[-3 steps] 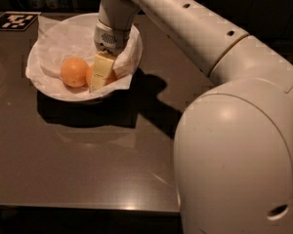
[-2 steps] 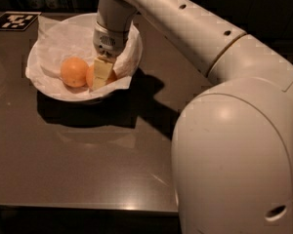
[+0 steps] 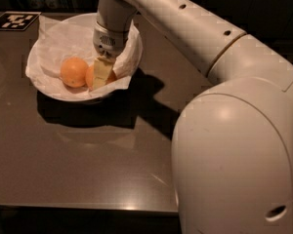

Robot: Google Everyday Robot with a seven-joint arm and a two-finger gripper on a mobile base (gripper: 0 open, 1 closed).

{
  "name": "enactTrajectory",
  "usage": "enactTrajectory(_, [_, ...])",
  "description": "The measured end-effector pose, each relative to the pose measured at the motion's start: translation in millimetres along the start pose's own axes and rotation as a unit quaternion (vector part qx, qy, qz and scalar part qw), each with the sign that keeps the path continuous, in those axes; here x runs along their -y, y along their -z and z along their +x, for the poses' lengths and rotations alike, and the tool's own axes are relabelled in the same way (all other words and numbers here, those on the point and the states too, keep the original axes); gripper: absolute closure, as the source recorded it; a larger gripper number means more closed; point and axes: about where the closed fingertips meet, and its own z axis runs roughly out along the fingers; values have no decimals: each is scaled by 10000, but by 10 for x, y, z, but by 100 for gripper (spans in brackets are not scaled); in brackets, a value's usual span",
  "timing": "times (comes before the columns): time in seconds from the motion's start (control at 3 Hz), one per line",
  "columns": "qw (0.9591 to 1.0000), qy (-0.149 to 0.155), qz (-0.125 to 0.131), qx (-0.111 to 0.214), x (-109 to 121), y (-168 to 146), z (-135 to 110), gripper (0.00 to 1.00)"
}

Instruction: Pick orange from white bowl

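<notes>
- Since a second ago the gripper (image 3: 101, 79) has barely shifted inside the white bowl (image 3: 53, 92); its cream shape now looks narrower, and the orange (image 3: 90, 78) shows on both sides of it, much as it did before
- Now the gripper points straight down into the right half of the bowl; its near finger (image 3: 101, 71) lies across the front of the orange, the far one is hidden behind the fruit; the fingers look clamped on the orange
- That orange sits low in the bowl on the crumpled white paper (image 3: 63, 43), right of centre, just beside the bowl's right wall
- A second, rounder orange (image 3: 73, 71) lies to its left, touching it or nearly so; no finger is on it
- The bowl stands at the far left of the dark table (image 3: 88, 160); a black-and-white marker tag (image 3: 14, 21) lies flat at the table's far left corner
- The white arm (image 3: 185, 18) reaches in from the right; its bulky shoulder (image 3: 239, 155) fills the lower right
</notes>
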Motion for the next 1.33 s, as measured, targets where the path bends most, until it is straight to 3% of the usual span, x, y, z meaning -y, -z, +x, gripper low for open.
enactTrajectory(0.33, [9998,132,126,56,-29,47,-50,100])
enactTrajectory(1.33, [9968,635,466,102,-524,641,-151,100])
